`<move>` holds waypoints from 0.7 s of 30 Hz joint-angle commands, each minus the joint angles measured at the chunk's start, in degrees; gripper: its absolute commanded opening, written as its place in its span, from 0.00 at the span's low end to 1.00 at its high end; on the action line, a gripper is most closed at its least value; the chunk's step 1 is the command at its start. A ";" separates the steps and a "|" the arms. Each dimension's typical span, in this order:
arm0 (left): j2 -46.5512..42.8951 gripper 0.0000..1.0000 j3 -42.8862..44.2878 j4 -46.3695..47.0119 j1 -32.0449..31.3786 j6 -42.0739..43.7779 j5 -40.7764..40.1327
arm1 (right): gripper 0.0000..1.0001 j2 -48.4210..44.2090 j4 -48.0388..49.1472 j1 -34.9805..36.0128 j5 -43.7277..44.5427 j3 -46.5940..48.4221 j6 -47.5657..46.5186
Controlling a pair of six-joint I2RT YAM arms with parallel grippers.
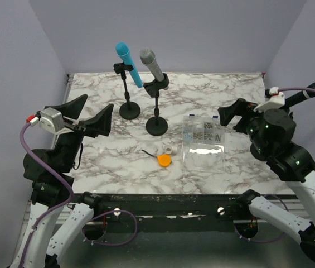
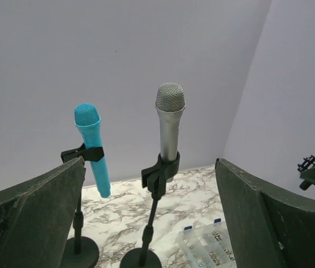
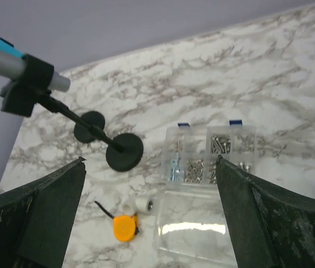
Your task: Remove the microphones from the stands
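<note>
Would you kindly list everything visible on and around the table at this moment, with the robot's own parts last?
blue microphone: 1, blue, clipped in rear stand
silver microphone: 1, silver-grey, clipped in front stand
rear stand: 1, black, far left-centre of table
front stand: 1, black, right of rear stand
organiser box: 1, clear, lid open, centre-right
orange disc: 1, orange, near-centre
white cylinder: 1, white, just beyond the disc
black strip: 1, black, left of the disc
table: 1, white-grey marble, under everything
left gripper: 1, black, open and empty, left side
right gripper: 1, black, open and empty, right side
</note>
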 commanded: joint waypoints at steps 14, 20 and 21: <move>2.11 0.99 -1.15 2.33 0.00 -1.65 2.30 | 1.00 14.88 2.56 -0.13 -5.15 -8.72 11.09; 2.98 0.99 -1.43 2.61 -0.14 -1.69 2.48 | 1.00 9.85 22.53 -0.14 -20.05 -15.31 6.82; 2.95 0.99 -1.56 2.70 -0.21 -1.66 2.50 | 1.00 10.14 24.69 -0.12 -22.53 -15.27 5.65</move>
